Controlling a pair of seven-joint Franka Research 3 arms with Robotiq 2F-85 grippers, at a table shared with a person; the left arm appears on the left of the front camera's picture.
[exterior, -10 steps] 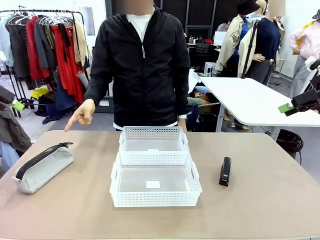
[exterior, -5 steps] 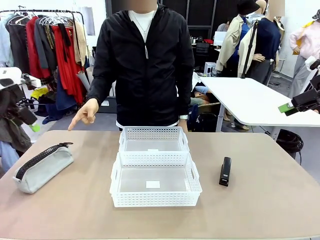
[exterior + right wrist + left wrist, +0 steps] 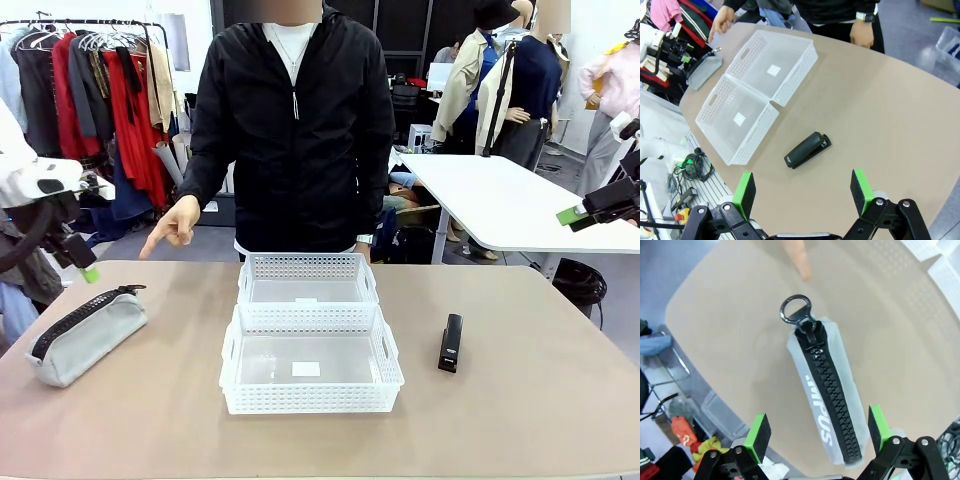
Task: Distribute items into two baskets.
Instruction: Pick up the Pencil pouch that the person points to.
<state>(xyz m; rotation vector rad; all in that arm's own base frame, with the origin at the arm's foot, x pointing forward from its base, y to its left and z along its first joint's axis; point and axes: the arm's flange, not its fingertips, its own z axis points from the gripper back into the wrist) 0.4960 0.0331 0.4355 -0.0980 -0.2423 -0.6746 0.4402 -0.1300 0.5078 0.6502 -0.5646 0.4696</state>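
Pointing hand (image 3: 175, 225) near waist bag (image 3: 85, 338), left pincer (image 3: 818, 429) above (clothes rack (image 3: 100, 80) behind).

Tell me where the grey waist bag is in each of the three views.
Front view: waist bag at lower left, on the table, left of the baskets.
Left wrist view: bag at centre, zipper up, ahead of the open left fingers.
Right wrist view: bag at upper left, beside the baskets.
Shared landmark: the person's pointing hand, beyond the bag's ring end.

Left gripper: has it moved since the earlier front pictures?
Yes. The left gripper moved right and down, closer to the grey bag, which stayed put.
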